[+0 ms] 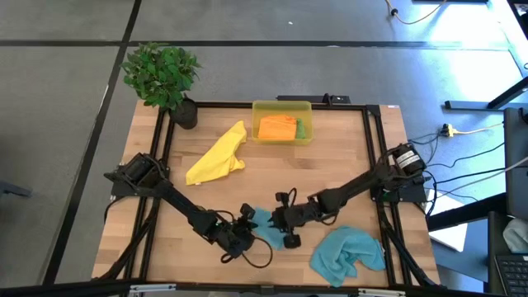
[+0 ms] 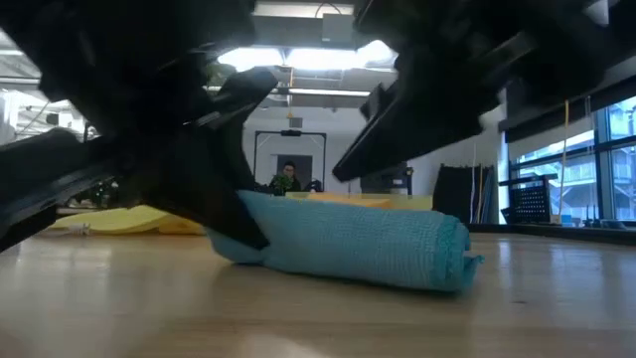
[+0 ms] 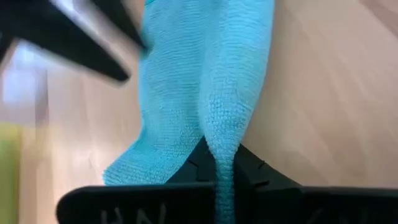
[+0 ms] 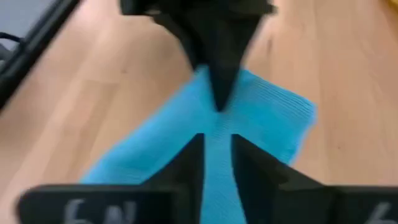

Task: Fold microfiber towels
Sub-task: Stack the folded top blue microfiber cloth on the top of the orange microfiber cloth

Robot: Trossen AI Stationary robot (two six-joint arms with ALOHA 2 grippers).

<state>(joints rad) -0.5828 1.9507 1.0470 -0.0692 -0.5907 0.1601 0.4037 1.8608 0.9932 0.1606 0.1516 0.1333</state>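
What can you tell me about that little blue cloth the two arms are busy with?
The blue cloth is a soft, finely knitted towel, folded into a narrow, thick strip. It lies flat on the wooden table near the front edge, between both arms. The left tool is shut, pinching one end. The right tool sits over it with a narrow gap between its fingers, cloth showing through.

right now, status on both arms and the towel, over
Left gripper shut on folded teal-blue microfiber towel. Right gripper over same towel, jaws slightly apart. Second teal-blue towel crumpled just beside the right arm, nothing blocking.
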